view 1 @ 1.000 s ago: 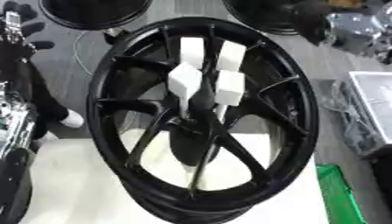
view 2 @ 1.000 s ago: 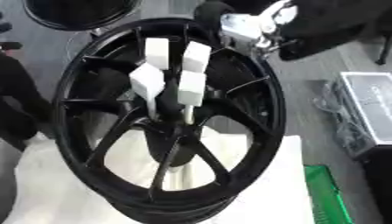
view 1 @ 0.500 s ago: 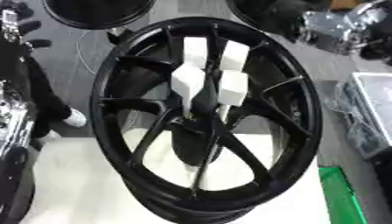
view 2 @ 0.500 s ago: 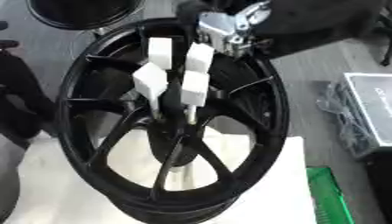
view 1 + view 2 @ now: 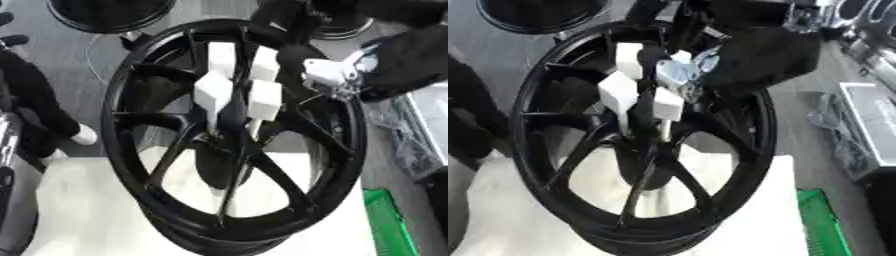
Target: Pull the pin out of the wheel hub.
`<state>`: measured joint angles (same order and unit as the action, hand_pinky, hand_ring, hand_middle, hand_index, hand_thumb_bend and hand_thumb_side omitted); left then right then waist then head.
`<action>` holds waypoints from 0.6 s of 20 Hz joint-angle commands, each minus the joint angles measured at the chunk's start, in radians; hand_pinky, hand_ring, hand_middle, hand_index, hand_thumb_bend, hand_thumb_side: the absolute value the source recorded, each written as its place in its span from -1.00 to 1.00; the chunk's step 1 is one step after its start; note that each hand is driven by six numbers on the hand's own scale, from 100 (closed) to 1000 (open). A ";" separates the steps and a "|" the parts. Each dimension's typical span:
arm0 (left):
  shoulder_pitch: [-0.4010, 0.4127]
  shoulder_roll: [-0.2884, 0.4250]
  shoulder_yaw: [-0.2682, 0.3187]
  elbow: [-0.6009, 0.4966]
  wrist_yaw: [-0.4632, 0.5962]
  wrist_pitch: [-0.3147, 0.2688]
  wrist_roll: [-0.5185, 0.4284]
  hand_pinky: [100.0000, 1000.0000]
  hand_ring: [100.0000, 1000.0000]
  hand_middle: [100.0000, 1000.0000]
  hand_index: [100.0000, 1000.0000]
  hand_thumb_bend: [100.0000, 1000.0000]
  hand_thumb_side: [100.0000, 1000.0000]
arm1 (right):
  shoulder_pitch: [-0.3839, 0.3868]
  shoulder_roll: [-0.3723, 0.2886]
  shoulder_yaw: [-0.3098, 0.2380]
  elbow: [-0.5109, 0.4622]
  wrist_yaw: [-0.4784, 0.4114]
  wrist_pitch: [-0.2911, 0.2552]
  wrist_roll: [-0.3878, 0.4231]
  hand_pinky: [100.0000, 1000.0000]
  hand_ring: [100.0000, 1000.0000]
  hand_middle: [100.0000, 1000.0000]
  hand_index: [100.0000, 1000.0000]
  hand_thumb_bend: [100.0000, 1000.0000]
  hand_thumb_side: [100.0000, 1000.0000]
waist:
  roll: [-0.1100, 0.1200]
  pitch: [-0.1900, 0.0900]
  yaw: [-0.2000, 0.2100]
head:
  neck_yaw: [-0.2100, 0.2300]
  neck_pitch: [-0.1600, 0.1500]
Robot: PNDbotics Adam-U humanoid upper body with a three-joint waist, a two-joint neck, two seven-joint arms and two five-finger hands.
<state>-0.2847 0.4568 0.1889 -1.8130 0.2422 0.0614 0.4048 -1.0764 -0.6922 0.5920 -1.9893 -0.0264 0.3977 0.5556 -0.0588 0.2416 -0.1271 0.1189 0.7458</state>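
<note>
Black wheel hub [image 5: 232, 145] lies on white-covered counter [image 5: 87, 210], white pins [image 5: 213, 90] upright at its centre; right hand [image 5: 289, 25] above far rim, finger state unclear; no legible writing.

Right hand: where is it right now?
In the left eye view the right hand comes in from the upper right, over the wheel's far rim, just above the white-headed pins standing in the hub.
</note>
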 commanded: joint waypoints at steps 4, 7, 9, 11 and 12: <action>-0.022 0.011 0.021 -0.027 0.002 -0.004 0.013 0.16 0.49 0.41 0.50 -0.89 0.39 | 0.011 -0.005 -0.013 -0.011 0.044 -0.008 0.010 0.31 0.23 0.61 0.68 -1.00 -0.47 | 0.002 -0.017 0.008 | -0.017 -0.005; -0.025 0.010 0.020 -0.029 0.003 -0.004 0.013 0.16 0.49 0.41 0.50 -0.89 0.38 | 0.024 0.002 -0.013 -0.011 0.072 -0.007 0.022 0.24 0.17 0.57 0.67 -0.94 -0.84 | 0.001 -0.016 0.012 | -0.022 -0.003; -0.026 0.010 0.020 -0.030 0.003 -0.004 0.013 0.16 0.49 0.41 0.50 -0.89 0.38 | 0.034 0.003 -0.013 -0.011 0.096 -0.003 0.026 0.23 0.16 0.55 0.66 -0.90 -0.84 | 0.001 -0.015 0.015 | -0.025 -0.003; -0.027 0.010 0.018 -0.031 0.004 -0.003 0.012 0.16 0.48 0.39 0.50 -0.89 0.38 | 0.044 0.006 -0.010 -0.011 0.118 0.005 0.031 0.23 0.15 0.42 0.65 -0.90 -0.78 | 0.001 -0.014 0.017 | -0.026 -0.002; -0.028 0.010 0.017 -0.031 0.005 -0.003 0.010 0.16 0.48 0.39 0.50 -0.89 0.39 | 0.049 0.008 -0.010 -0.011 0.128 0.009 0.035 0.23 0.15 0.37 0.64 -0.87 -0.76 | 0.001 -0.014 0.018 | -0.027 -0.003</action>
<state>-0.2989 0.4486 0.1977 -1.8199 0.2468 0.0585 0.4149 -1.0162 -0.6768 0.5923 -1.9893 0.0855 0.4029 0.5867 -0.0619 0.2422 -0.1096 0.0951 0.7455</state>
